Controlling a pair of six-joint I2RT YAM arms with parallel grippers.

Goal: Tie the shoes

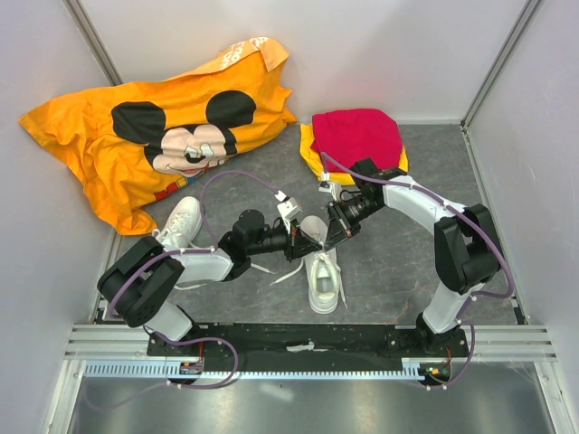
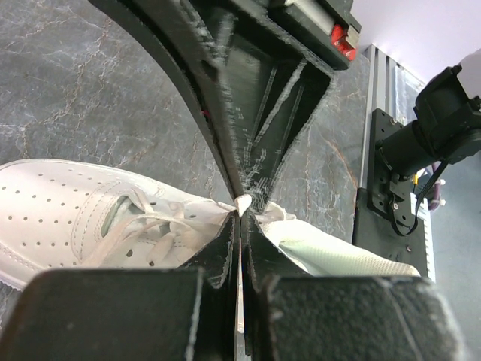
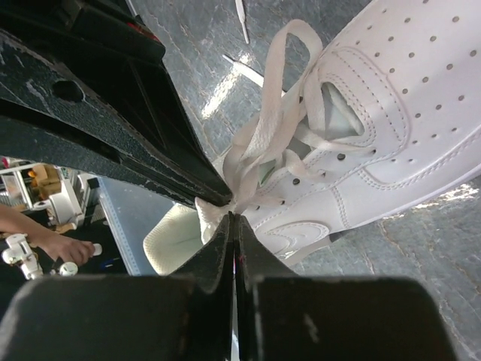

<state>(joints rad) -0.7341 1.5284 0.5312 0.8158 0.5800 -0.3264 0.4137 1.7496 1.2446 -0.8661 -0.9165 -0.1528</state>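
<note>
White and flat, the lace (image 3: pixel 264 131) is the part you work, not the shoe (image 1: pixel 323 278) itself. That shoe lies on the grey desk (image 1: pixel 398 280) between the two arms, toe away from the arm bases. Its partner, the second shoe (image 1: pixel 183 220), rests well apart to the left, just beside the orange shirt (image 1: pixel 136 136).

The left hand (image 2: pixel 240 207) has its jaws pressed together, with a nub of lace showing at the tips over the shoe's opening. The right hand (image 3: pixel 231 212) also has its jaws together, where several strands of lace converge, so it appears clamped on them.

Expect the lace to be limp, thin and light. It holds no shape of its own and probably slips through smooth pads under a hard pull. Pinch it across its flat width, on a free run away from the eyelets.

Judge the shoe as light, with a fairly stiff upper. It will likely slide or tip on the desk if you pull the lace sideways, so balance one hand's pull against the other's.
</note>
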